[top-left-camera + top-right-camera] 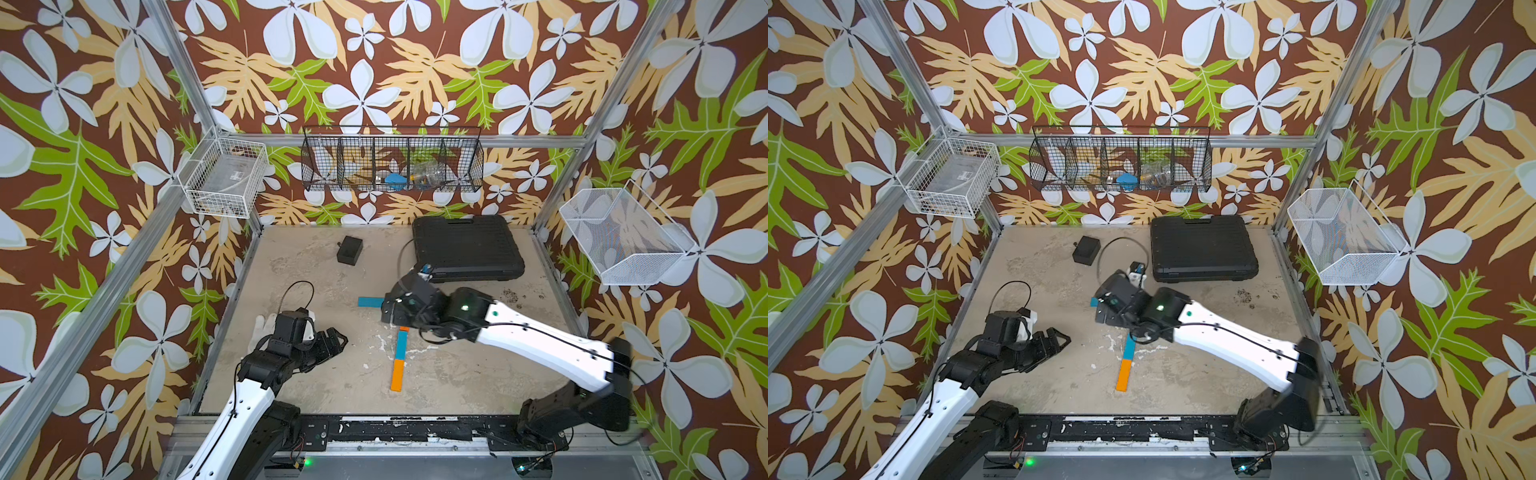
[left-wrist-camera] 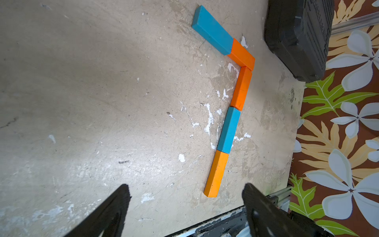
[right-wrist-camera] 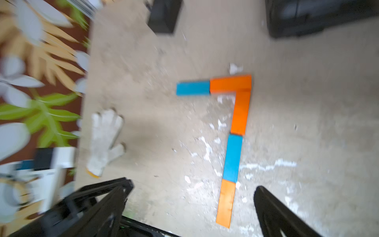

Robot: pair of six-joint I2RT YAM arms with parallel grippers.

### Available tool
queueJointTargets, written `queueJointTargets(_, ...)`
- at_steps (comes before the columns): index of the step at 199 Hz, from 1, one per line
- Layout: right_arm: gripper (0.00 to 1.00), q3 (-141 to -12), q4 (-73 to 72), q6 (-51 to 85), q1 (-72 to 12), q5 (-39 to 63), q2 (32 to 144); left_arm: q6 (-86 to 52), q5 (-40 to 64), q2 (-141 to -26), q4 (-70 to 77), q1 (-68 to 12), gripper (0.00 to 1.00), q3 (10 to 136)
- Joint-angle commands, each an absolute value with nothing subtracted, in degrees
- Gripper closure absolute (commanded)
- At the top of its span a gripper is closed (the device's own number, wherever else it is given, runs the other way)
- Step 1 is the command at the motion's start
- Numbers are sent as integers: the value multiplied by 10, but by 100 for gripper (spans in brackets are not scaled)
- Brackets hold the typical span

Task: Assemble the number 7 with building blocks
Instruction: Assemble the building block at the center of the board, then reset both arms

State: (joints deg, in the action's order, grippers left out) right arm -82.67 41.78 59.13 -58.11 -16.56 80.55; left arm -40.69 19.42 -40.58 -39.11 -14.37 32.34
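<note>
Blocks [image 2: 242,88] abut edge-to-edge as a 7; left hand [image 2: 185,190], right hand [image 3: 192,185] gape empty.

Robot test cell, lab-type setup. Aluminium frame posts [image 1: 179,62] boxing in scuffed desk [image 1: 457,374]. Floral backdrop panels [image 1: 415,62] on three sides (printed pattern, flat). Wire baskets [image 1: 392,160] hung on walls. Two robot arms [image 1: 540,353] mounted at front rail [image 1: 415,446].

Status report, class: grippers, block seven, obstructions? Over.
Left gripper open, empty. Right gripper open, empty. Building blocks form a complete 7. Glove lies apart.
</note>
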Motion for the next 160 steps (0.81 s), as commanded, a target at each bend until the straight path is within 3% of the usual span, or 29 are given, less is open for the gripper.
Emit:
queueJointTargets(1, 0, -740, 249, 465, -511, -143, 684, -399, 185, -420, -374, -143, 10, 334)
queueJointTargets(34, 0, -601, 263, 442, -367, -136, 564, -399, 182, -456, -352, -142, 8, 338)
queueJointTargets(66, 0, -511, 244, 328, -356, -217, 520, -411, 191, -486, -282, -140, 7, 321)
queueJointTargets(102, 0, -436, 150, 184, -324, -320, 518, -385, 164, -600, -243, -131, 1, 386)
queueJointTargets(117, 0, -409, 109, 153, -254, -269, 543, -361, 132, -642, -243, -125, 0, 422)
queueJointTargets(141, 0, -391, 47, 161, -110, -63, 612, -336, 103, -688, -212, -98, 0, 458)
queueJointTargets(160, 0, -396, 8, 144, -58, -33, 678, -313, 66, -711, -175, -80, 0, 467)
